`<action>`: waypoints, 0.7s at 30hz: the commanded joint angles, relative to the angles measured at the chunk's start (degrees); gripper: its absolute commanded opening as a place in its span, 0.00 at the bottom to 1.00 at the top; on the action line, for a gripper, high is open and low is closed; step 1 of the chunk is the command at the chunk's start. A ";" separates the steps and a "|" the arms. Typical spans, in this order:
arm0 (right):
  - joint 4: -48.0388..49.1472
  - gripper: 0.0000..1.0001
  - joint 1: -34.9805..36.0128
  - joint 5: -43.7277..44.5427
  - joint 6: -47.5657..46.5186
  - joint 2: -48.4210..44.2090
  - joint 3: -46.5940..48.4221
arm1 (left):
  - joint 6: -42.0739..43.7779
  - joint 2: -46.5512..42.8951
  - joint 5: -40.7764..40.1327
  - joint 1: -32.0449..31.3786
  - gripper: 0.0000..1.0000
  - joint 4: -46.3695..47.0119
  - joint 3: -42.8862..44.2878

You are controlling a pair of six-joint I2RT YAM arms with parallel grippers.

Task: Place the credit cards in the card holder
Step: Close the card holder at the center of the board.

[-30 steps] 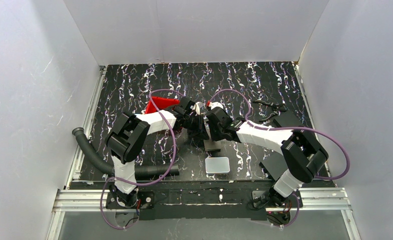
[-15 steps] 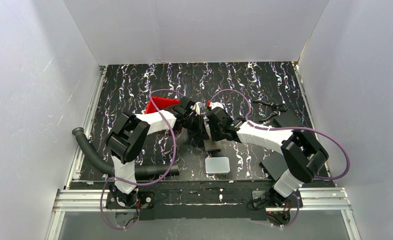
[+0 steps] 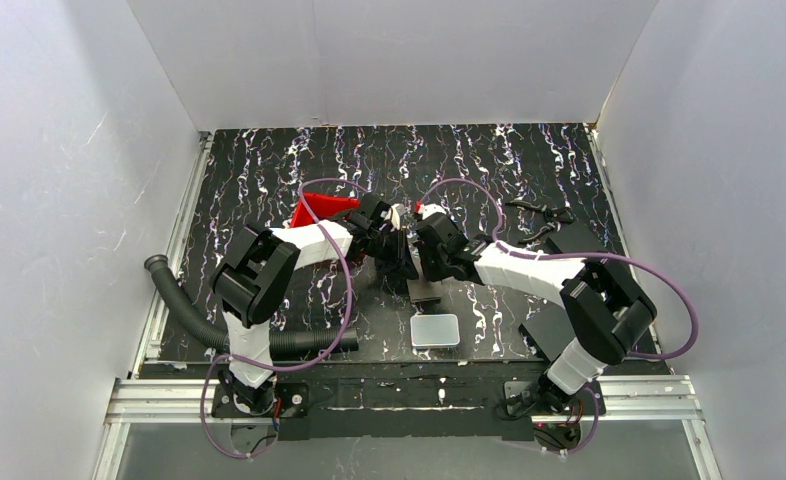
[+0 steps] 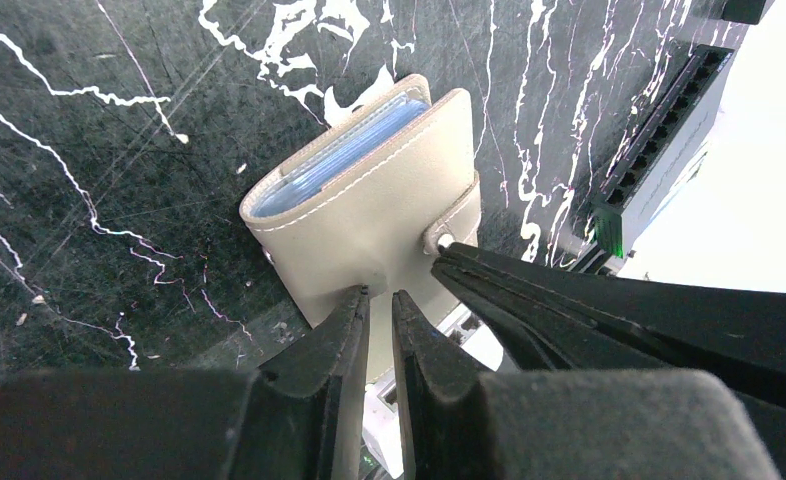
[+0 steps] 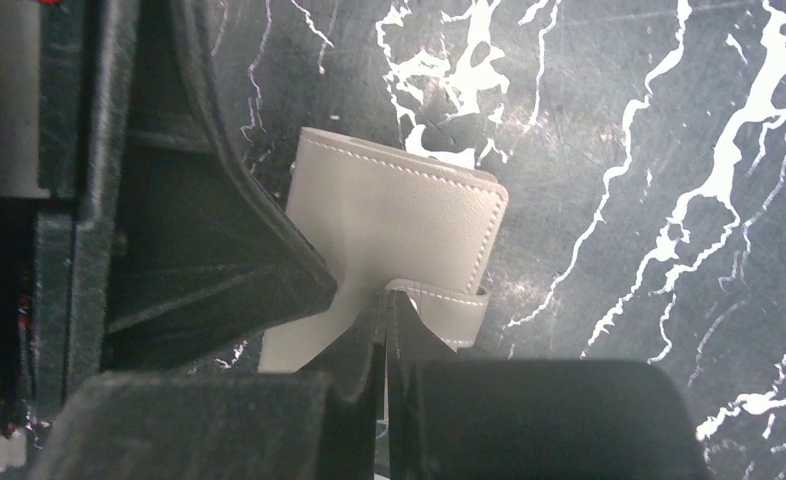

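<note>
Pinching the near edge of the card holder (image 4: pixel 369 200), the left gripper (image 4: pixel 379 300) has its jaws almost together on the beige cover. The right gripper (image 5: pixel 384 300) is clamped tight on the strap (image 5: pixel 449 305). The holder sits mid-table, slightly ajar, with pale blue credit cards (image 4: pixel 319 170) inside. A red tray (image 3: pixel 319 210) lies beyond.

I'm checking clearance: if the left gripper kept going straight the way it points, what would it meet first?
The card holder. The fingers of the left gripper sit at its near edge, apparently pinching it, so advancing pushes into it.
</note>
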 commanded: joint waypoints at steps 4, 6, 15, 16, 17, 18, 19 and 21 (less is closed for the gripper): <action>2.29 0.01 0.17 -5.50 -1.16 4.55 -0.05 | 0.37 0.79 0.10 -0.25 0.14 -0.91 -0.14; 2.23 0.01 0.17 -5.94 -1.42 4.92 -0.45 | 0.32 0.87 0.12 -0.21 0.14 -0.81 -0.20; 8.84 0.01 -3.83 -11.56 5.18 2.03 -8.86 | 0.25 1.22 0.36 -0.20 0.14 -0.50 -0.13; 11.02 0.01 -5.04 -14.21 6.48 2.08 -10.17 | 0.19 1.33 0.53 -0.15 0.14 -0.40 -0.18; 14.33 0.01 -6.00 -16.87 7.65 1.87 -11.62 | 0.16 1.39 0.62 -0.20 0.14 -0.38 -0.15; 17.12 0.01 -6.91 -18.99 8.99 1.73 -13.29 | 0.19 1.36 0.60 -0.20 0.14 -0.50 -0.15; 20.10 0.01 -8.11 -21.20 10.30 1.74 -14.89 | 0.17 1.21 0.60 -0.20 0.14 -0.63 -0.22; 27.30 0.01 -11.84 -27.39 14.99 2.94 -18.89 | 0.35 1.01 0.44 -0.20 0.14 -0.77 -0.26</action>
